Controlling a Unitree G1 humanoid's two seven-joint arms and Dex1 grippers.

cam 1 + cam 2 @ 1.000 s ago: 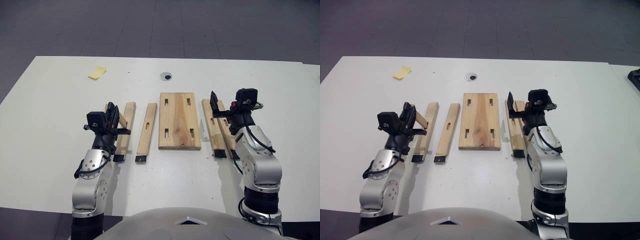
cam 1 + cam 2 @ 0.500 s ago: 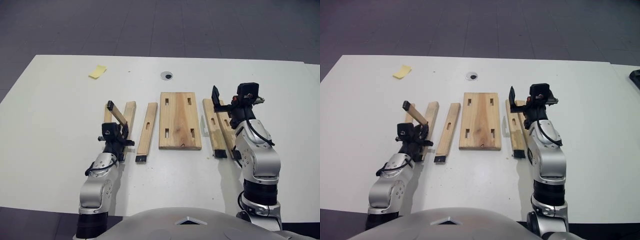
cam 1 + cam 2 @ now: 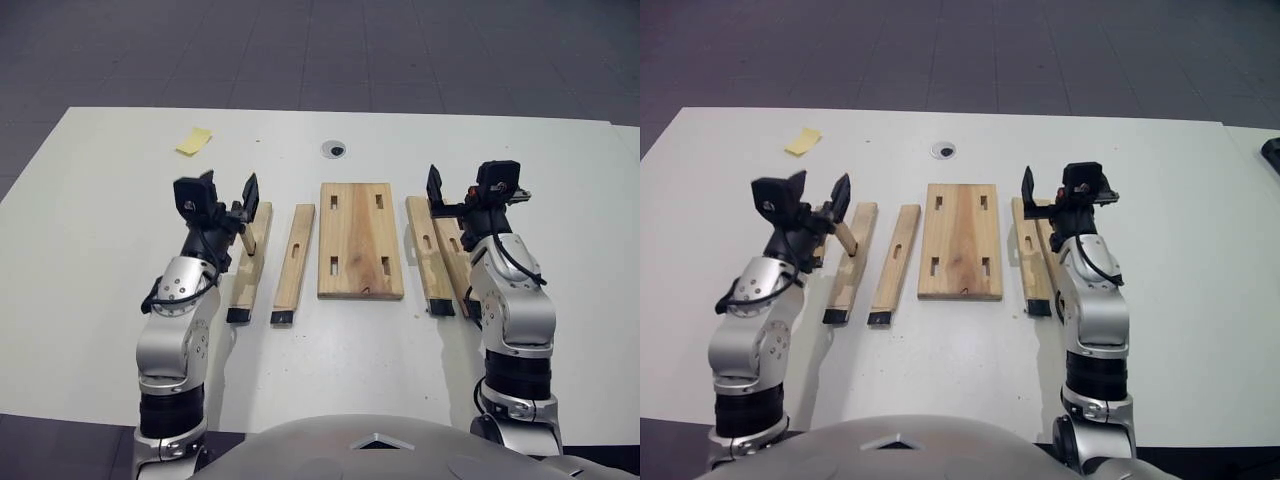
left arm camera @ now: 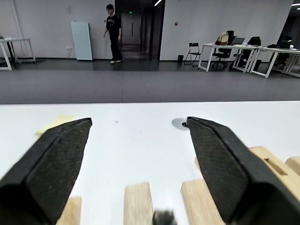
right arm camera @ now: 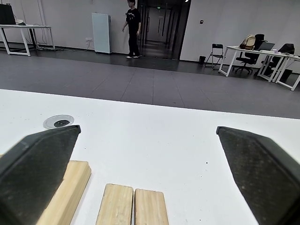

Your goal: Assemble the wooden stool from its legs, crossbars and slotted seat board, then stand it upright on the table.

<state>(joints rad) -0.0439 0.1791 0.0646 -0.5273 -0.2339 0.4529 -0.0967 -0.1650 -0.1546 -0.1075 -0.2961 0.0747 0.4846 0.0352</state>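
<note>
Left gripper (image 3: 230, 185): jaws wide apart, nothing held, above the far end of the outer left leg (image 3: 248, 265). Right gripper (image 5: 147, 131): jaws wide apart, empty, above the paired right legs (image 3: 438, 255). Seat board (image 3: 360, 240) lies flat at mid-table (image 3: 100, 250). Slotted piece (image 3: 293, 255) at its 9 o'clock, the paired legs at 3 o'clock.

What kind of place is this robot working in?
Probably an open-plan office or lab: a white table with a cable grommet, desks and office chairs along the far wall, grey floor tiles.
</note>
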